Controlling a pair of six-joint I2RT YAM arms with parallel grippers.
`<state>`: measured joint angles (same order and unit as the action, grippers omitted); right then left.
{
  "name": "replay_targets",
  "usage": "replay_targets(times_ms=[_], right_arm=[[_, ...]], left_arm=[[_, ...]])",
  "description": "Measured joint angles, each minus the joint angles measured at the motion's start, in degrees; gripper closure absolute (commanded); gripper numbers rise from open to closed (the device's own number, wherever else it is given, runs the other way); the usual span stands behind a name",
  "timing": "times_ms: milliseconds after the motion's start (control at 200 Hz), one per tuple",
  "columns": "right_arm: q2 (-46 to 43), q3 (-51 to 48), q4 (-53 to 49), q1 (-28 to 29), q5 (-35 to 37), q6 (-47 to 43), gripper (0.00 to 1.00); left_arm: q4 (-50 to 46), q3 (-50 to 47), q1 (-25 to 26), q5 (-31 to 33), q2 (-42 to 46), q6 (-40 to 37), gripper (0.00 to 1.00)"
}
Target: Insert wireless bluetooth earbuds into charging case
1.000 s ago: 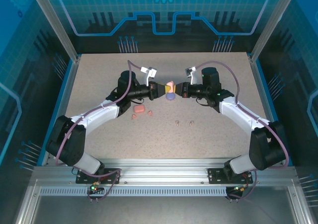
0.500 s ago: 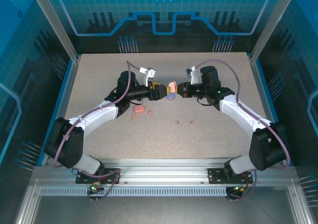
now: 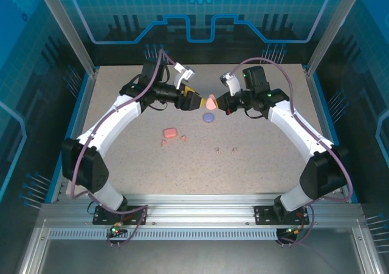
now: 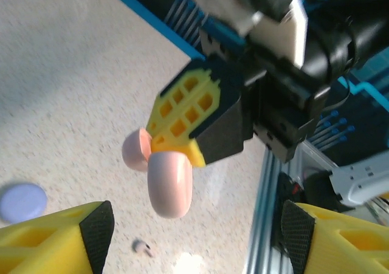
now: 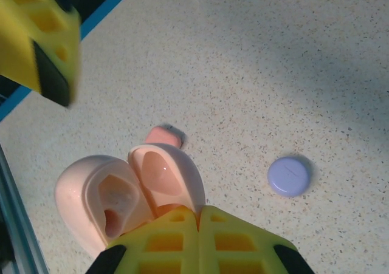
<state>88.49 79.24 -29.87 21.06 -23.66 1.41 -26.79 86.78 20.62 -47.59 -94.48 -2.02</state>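
Nearest on the tabletop (image 3: pixel 261 164) lie two tiny earbuds (image 3: pixel 216 149), perhaps pink. Behind them are two coral earbuds (image 3: pixel 163 142) near a coral case (image 3: pixel 169 132), then a purple case (image 3: pixel 208 118). Above it the right fingers (image 5: pixel 164 243) pinch an open pink case (image 5: pixel 121 195). The left fingers (image 4: pixel 55 237) gape wide, just beside.

A pale pink, glossy clamshell charging case (image 5: pixel 130 192) hangs open, empty, pinched in the right hand (image 5: pixel 197 218) off the counter, just beyond a closed purple round case (image 3: pixel 208 117). Left of the purple case lie a coral case (image 3: pixel 169 132) and two coral stemmed buds (image 3: pixel 163 142). Two tiny pale buds (image 3: pixel 216 149) lie nearer than it.
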Motion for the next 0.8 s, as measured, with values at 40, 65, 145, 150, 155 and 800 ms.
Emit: replay_targets(times_ms=[40,65,145,150,155,800], right_arm=[[0.39,0.28,-1.05,0.02,-0.22,-1.22,1.00],[0.59,0.35,-1.62,0.02,-0.39,-1.81,1.00],[1.07,0.37,-3.63,0.13,-0.59,-3.43,1.00],[1.09,0.37,-3.67,0.15,-0.59,-3.45,1.00],[1.14,0.37,-3.74,0.17,-0.59,-3.48,1.00],[3.58,1.88,-7.19,2.91,-0.33,-6.40,1.00]], left_arm=[[-2.89,0.98,0.00,-0.61,-1.49,-1.53,0.27],[-4.66,1.55,0.00,-0.94,-2.40,-2.60,0.28],[-9.62,3.30,0.02,-1.62,-5.14,-4.85,0.31],[-9.81,3.39,0.02,-1.64,-5.25,-4.98,0.31],[-10.14,3.58,0.04,-1.75,-5.44,-5.25,0.32],[-20.65,9.62,3.23,-3.76,-12.90,-11.69,0.56]])
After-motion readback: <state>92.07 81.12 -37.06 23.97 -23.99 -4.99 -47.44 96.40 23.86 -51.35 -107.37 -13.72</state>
